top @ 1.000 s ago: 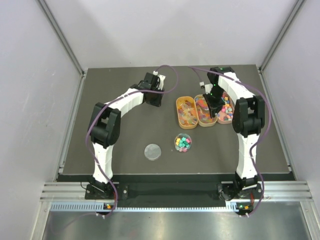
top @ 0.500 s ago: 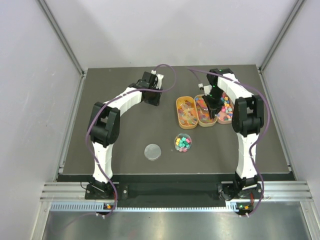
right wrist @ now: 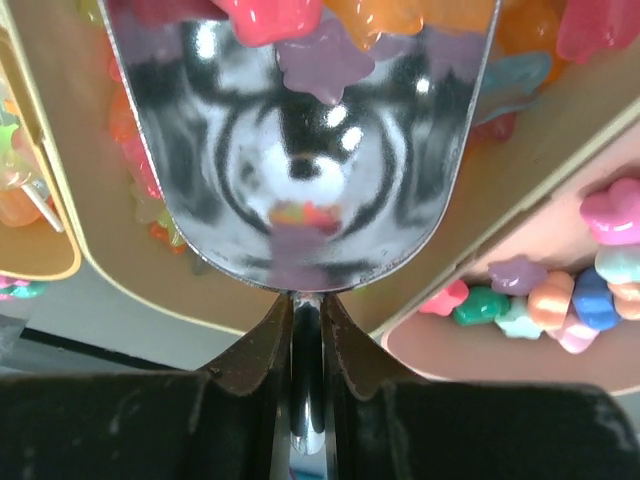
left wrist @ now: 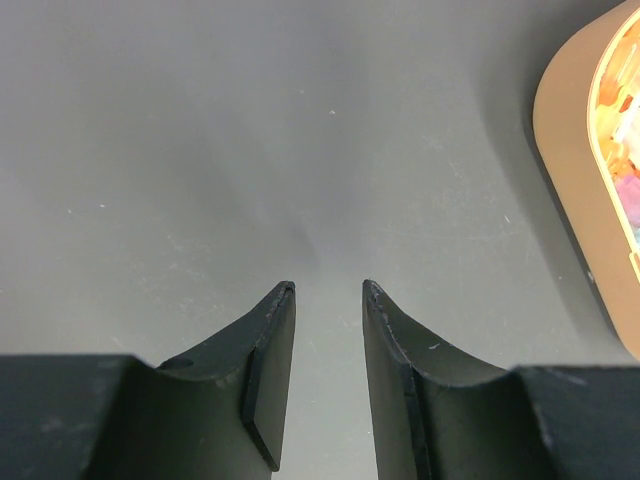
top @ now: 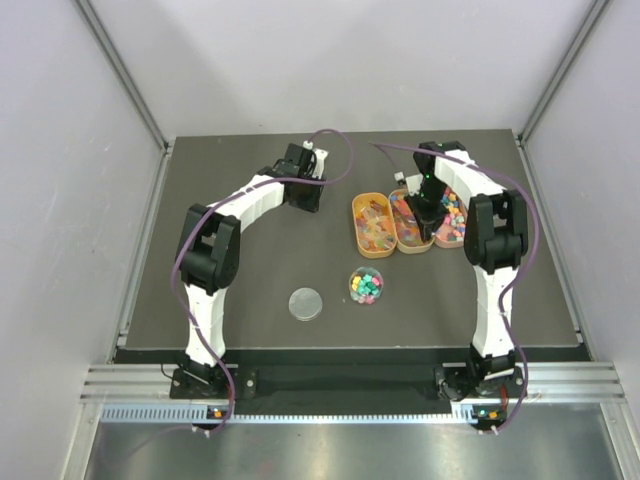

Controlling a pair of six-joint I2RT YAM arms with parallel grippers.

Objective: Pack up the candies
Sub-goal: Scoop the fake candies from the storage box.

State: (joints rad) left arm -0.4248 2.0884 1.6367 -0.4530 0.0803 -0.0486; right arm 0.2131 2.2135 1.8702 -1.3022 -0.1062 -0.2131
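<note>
The candies fill three oval trays at the back right, and more lie in a small clear dish (top: 366,286). My right gripper (right wrist: 307,298) is shut on the thin handle of a shiny metal scoop (right wrist: 300,150). The scoop's bowl lies in the middle tray (top: 410,240), with a pink candy (right wrist: 265,15) and a purple candy (right wrist: 320,60) at its far lip. More candies (right wrist: 520,300) show in the right tray (right wrist: 480,350). My left gripper (left wrist: 328,287) stands open over bare table, left of the left tray (left wrist: 565,150), holding nothing.
A clear round lid (top: 306,303) lies flat on the dark table (top: 250,270), left of the dish. The left tray (top: 373,223) holds amber gummies, the right tray (top: 452,215) mixed pastel pieces. Grey walls enclose the table on three sides.
The right gripper and scoop have barely moved within the middle tray. The left arm has not moved.
</note>
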